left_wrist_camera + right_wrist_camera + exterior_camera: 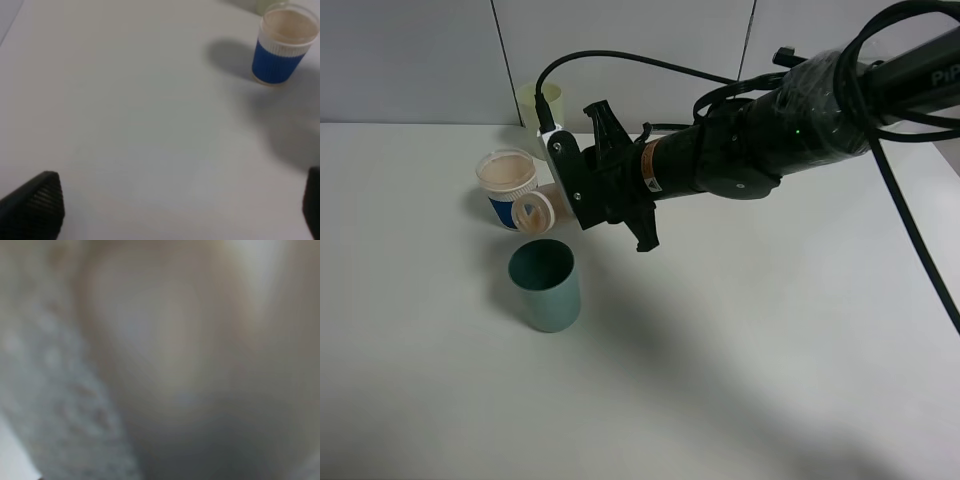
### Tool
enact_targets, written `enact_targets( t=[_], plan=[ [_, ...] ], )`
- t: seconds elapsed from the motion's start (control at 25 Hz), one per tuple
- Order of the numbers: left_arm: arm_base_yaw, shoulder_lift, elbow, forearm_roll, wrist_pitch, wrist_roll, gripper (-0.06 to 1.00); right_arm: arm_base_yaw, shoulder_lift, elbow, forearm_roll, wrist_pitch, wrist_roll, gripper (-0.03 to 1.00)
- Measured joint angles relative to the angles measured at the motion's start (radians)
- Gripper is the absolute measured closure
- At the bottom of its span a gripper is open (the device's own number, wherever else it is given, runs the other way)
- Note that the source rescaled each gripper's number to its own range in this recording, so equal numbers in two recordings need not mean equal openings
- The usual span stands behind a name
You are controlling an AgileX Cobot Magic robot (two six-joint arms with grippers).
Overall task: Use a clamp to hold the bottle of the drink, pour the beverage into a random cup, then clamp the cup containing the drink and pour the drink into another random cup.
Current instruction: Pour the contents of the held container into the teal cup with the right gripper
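My right gripper (563,190) reaches across to the left side of the table and is shut on the bottle (538,207). The bottle lies tipped over, its open mouth facing down and forward between the blue paper cup (507,185) and the teal cup (546,287). No stream of beverage shows. The teal cup's inside looks dark green. The paper cup (281,47) shows beige-pink inside its rim. A blurred pale surface pressed close fills the right wrist view. My left gripper (175,205) hovers open over bare table, some way from the paper cup.
A pale yellow-green tumbler (539,102) stands at the back near the wall, behind the paper cup. The white table (750,330) stretches to the right and front. The right arm and its cables (790,130) span the upper right.
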Motion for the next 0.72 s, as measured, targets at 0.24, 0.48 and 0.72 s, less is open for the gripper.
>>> enact_targets(
  t=[0.24, 0.48, 0.72],
  plan=[
    [0.000, 0.000, 0.000, 0.000, 0.000, 0.000, 0.07, 0.000, 0.000, 0.000, 0.000, 0.009, -0.024, 0.96],
    [0.000, 0.000, 0.000, 0.000, 0.000, 0.000, 0.07, 0.000, 0.000, 0.000, 0.002, 0.017, -0.058, 0.96],
    [0.000, 0.000, 0.000, 0.000, 0.000, 0.000, 0.07, 0.000, 0.000, 0.000, 0.003, 0.031, -0.069, 0.96]
  ],
)
